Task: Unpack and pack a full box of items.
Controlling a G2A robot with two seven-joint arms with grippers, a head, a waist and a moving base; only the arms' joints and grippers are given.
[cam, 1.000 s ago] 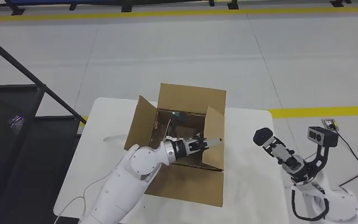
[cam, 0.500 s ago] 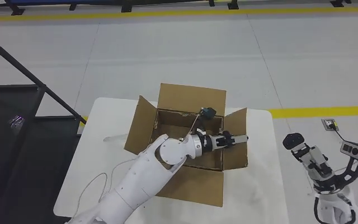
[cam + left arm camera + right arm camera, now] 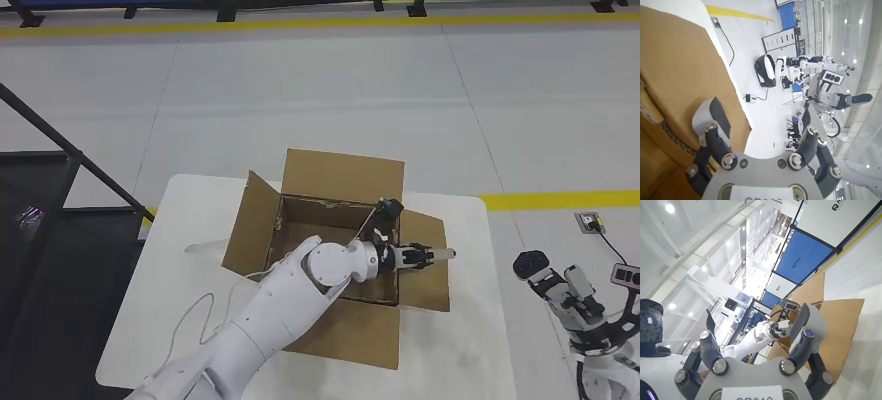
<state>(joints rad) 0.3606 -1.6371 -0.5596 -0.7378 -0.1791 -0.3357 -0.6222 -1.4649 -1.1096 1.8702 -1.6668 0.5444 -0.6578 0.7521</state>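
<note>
A brown cardboard box (image 3: 330, 340) stands open in the middle of the white table (image 3: 180, 260). Its right flap (image 3: 425, 285) lies folded outward, nearly flat. My left arm stretches across the box opening, and my left gripper (image 3: 435, 256) is over that flap. In the left wrist view the left gripper (image 3: 761, 111) is open and holds nothing, with one finger (image 3: 719, 113) against the right flap (image 3: 677, 75). My right gripper (image 3: 550, 275) is off the table's right side, open and holding nothing (image 3: 757, 317). The arm hides the box contents.
A black metal frame (image 3: 60, 150) stands left of the table. The table's right edge (image 3: 495, 300) runs close to the folded-out flap. Bare tabletop lies left of the box and at the front right corner.
The left gripper swept rightward and pushed the right flap from upright down to nearly flat. The right arm drew back to the right, off the table.
</note>
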